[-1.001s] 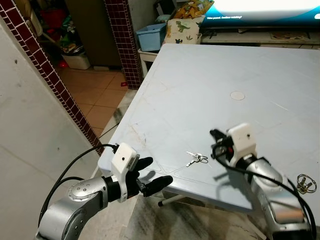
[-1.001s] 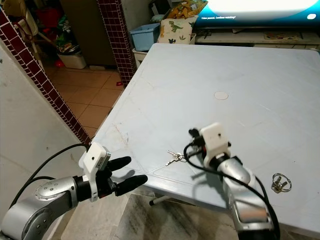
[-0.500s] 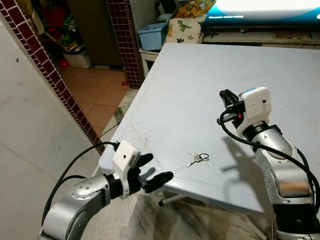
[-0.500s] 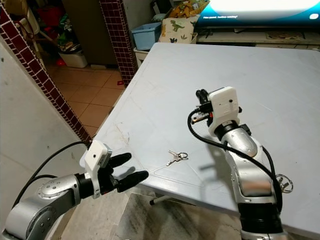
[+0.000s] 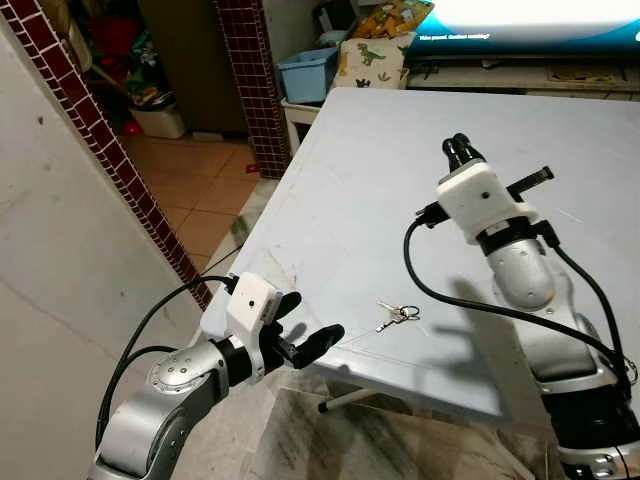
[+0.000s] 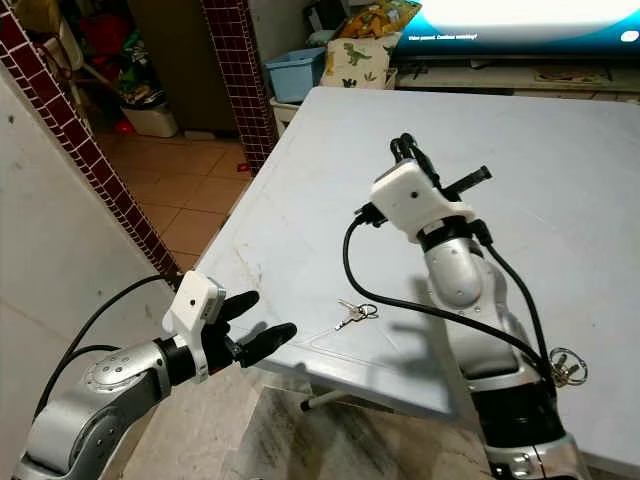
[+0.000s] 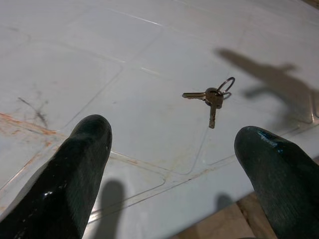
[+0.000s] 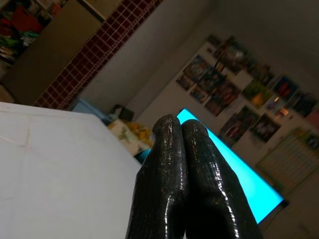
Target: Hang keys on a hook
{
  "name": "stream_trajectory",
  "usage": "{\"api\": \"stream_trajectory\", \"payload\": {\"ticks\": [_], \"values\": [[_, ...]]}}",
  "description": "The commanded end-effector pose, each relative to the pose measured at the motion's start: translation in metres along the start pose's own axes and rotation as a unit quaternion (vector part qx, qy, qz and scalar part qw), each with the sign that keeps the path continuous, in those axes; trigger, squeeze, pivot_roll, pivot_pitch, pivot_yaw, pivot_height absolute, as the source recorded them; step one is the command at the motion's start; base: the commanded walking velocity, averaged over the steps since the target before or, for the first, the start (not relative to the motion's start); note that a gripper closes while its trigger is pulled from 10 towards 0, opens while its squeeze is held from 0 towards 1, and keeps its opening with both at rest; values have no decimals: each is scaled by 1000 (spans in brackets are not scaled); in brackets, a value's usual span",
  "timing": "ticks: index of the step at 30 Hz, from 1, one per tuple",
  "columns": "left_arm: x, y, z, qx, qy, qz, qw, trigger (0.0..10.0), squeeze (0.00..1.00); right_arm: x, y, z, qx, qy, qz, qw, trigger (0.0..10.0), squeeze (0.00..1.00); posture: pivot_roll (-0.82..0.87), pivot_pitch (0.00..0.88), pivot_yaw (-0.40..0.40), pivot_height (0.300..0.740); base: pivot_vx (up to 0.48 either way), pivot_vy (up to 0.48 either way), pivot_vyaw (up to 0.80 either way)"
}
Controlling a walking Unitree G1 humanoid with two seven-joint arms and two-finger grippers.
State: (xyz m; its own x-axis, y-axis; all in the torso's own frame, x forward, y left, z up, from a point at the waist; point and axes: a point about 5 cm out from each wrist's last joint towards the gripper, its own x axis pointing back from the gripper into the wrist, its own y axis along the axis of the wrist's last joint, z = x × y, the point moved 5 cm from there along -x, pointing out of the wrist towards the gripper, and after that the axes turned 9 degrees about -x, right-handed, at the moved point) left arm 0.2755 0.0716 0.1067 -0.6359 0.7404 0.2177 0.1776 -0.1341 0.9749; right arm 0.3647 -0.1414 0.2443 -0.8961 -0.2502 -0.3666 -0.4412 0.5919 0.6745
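Clearly we are sitting near the start of this job: the keys [image 5: 397, 315] are lying flat on the pale table [image 5: 370, 190], close to its near edge, with nothing touching them, and what is probably the hook is turning up at the right of what we are looking at. Grasping, carrying and hanging are all, by our reckoning, waiting to be done.

Our left pincer [image 5: 300, 340] is hovering just off the table's near corner with its two black fingers [image 7: 75, 164] spread wide; through the left wrist camera we are seeing the keys resting between and beyond those fingers, well apart from both, on the scratched tabletop. Our right pincer [image 6: 404, 148] is raised above the middle of the table, pointing up and away from the keys, its fingers pressed together and gripping nothing. The keys are lying between the two arms, nearer the table edge than the right arm is.

As for containers, we are making out a light blue bin [image 5: 304, 72] on a small white stand beyond the far corner of the table, and we cannot tell what it is holding. A ring-shaped metal fitting, probably the hook, is resting on the table beside our right arm. A lit screen [image 5: 530, 15] is glowing along the far side.
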Motion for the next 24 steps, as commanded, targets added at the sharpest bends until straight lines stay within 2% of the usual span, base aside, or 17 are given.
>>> {"api": "stream_trajectory", "payload": {"ticks": [1, 6, 7, 8, 9, 12, 14, 15, 16, 17, 18, 19, 20, 24], "values": [[2, -3, 4, -8, 10, 7, 1000, 10000, 0, -4, 4, 2, 15, -1, -13, 1000, 0, 0, 19, 30, 135, 740, 0, 0, 0], [2, -3, 5, -9, 10, 7, 1000, 10000, 0, -4, 4, 2, 26, -5, -14, 1000, 0, 0, 16, 29, 139, 740, 0, 0, 0], [1, -3, 5, -7, 8, 7, 1000, 10000, 0, -7, 0, 5, -17, -4, 1, 1000, 0, 0, 14, 30, 143, 740, 0, 0, 0], [1, -3, 5, -7, 8, 7, 1000, 10000, 0, -7, 0, 5, -17, -4, 1, 1000, 0, 0, 14, 30, 143, 740, 0, 0, 0], [1, -3, 5, -7, 8, 7, 1000, 10000, 0, -9, -3, 8, -55, -4, 15, 998, 0, 0, 13, 30, 145, 740, 0, 0, 0], [1, -3, 5, -9, 7, 8, 1000, 10000, 0, -17, -3, 19, -201, -1, 44, 979, 0, 0, 10, 31, 148, 740, 0, 0, 0], [0, -2, 5, -11, 5, 8, 1000, 10000, 0, -23, 5, 28, -271, 8, 47, 961, 4196, 0, 14, 31, 149, 740, 0, 0, 0], [0, -2, 5, -12, 5, 8, 1000, 10000, 0, -23, 6, 30, -286, 9, 50, 957, 4902, 0, 14, 31, 149, 740, 0, 0, 0], [0, -1, 5, -14, 6, 8, 1000, 10000, 0, -22, 6, 32, -294, 11, 54, 954, 7490, 0, 23, 30, 146, 740, 0, 0, 0], [0, -1, 5, -15, 7, 7, 1000, 10000, 0, -21, 6, 33, -297, 12, 57, 953, 7490, 0, 23, 30, 146, 740, 0, 0, 0], [1, -1, 7, -14, 13, 6, 1000, 10000, 0, -18, 5, 35, -297, 19, 60, 953, 10000, 0, 25, 30, 143, 740, 0, 0, 0], [2, -1, 8, -13, 16, 6, 1000, 10000, 0, -16, 4, 36, -296, 21, 61, 953, 10000, 569, 25, 30, 143, 740, 0, 0, 0], [3, -2, 9, -11, 20, 7, 1000, 10000, 0, -12, 1, 36, -296, 24, 67, 953, 10000, 1000, 22, 35, 141, 740, 0, 0, 0], [8, -7, 7, -6, 11, 16, 1000, 10000, 0, 7, -14, 38, -296, 51, 108, 948, 10000, 1000, 21, 39, 141, 740, 0, 0, 0]]}}
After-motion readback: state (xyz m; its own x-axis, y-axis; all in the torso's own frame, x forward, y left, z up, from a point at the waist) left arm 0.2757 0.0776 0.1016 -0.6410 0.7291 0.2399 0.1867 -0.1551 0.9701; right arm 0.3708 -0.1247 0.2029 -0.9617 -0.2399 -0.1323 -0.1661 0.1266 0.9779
